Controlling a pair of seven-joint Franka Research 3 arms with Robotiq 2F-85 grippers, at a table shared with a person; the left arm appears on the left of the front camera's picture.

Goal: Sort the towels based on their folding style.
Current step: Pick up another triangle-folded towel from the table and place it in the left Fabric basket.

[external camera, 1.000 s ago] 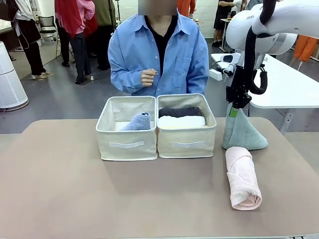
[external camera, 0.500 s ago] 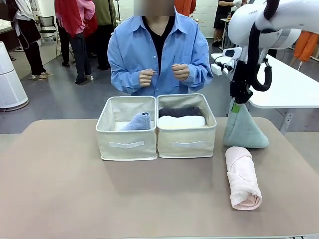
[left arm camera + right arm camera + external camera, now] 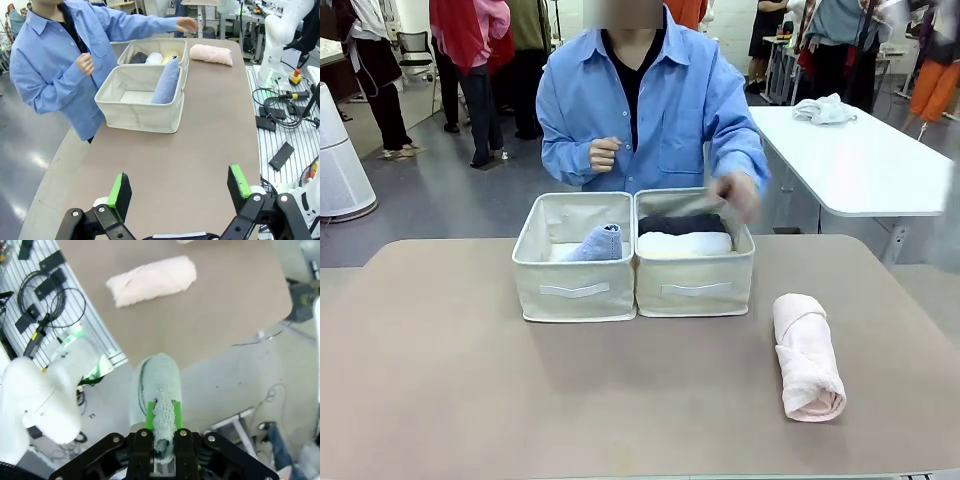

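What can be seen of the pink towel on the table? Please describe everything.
The pink towel is a pale pink roll of soft, terry-like cloth, its outer flap wrapped slantwise around the middle. It lies on its side on the brown table, right of the right-hand beige box and apart from it, its length running from near to far. Only the table touches it; no hand or jaws are at it.
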